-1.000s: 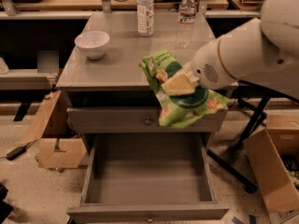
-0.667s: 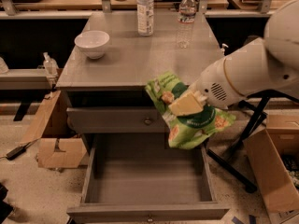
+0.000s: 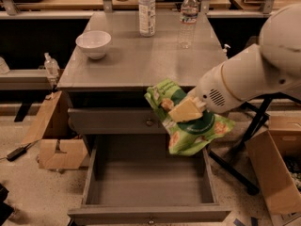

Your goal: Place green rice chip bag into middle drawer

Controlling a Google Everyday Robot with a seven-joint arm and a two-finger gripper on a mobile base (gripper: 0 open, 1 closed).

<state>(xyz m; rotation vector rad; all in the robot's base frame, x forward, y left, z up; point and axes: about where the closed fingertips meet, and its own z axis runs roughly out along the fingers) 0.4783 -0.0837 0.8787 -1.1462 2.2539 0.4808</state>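
Note:
The green rice chip bag (image 3: 188,126) is crinkled light-green foil with a dark green round logo. It hangs in the air over the right side of the open middle drawer (image 3: 148,180), level with the closed drawer front above. My gripper (image 3: 186,109) comes in from the right on a white arm and is shut on the bag's upper part; one cream fingertip (image 3: 184,111) presses on the foil. The drawer is pulled out wide and its grey box interior is bare. A small knob (image 3: 151,217) shows on its front edge.
The grey cabinet top (image 3: 141,60) carries a white bowl (image 3: 93,44) at the left and two clear water bottles (image 3: 147,11) at the back. The upper drawer front (image 3: 117,121) is closed. Cardboard boxes (image 3: 275,168) stand on the floor at right and left. A black stand leg (image 3: 235,166) slants at right.
My gripper and the bag have moved down and a little right, from level with the cabinet top to just over the open drawer's right side.

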